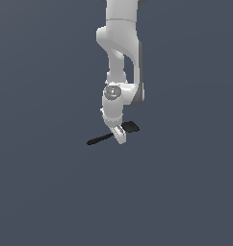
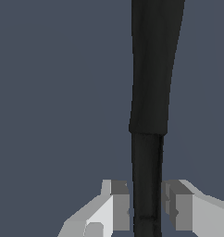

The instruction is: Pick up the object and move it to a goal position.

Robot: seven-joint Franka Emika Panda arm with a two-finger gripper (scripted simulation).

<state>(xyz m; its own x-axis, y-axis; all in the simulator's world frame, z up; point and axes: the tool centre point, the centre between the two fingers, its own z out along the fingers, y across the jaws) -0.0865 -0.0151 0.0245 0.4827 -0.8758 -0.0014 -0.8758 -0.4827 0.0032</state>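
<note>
At the time of inspection the object (image 1: pixel 100 139), a thin black utensil, lay across the middle of the exterior view, its slim handle tip pointing toward the exterior view's left and its wider flat head (image 1: pixel 131 126) showing at the exterior view's right of the arm. The gripper (image 1: pixel 119 135) had been brought down over it at a point between handle and head. In the wrist view the utensil (image 2: pixel 148 115) ran straight between the two fingers (image 2: pixel 118 203), one on each side; a thin gap showed at each side, so the claw stood narrow around the handle, and contact could not be confirmed. Whether the utensil rested on the grey surface (image 1: pixel 41 192) or had been raised from it could not be told, as no shadow or clearance was visible. Assessment: the approach and straddle appeared complete; a firm grasp, the lift and the carry to the goal appeared outstanding. No goal marker was visible in either view. No brand, label or writing was legible on the arm, the utensil or the surface.
</note>
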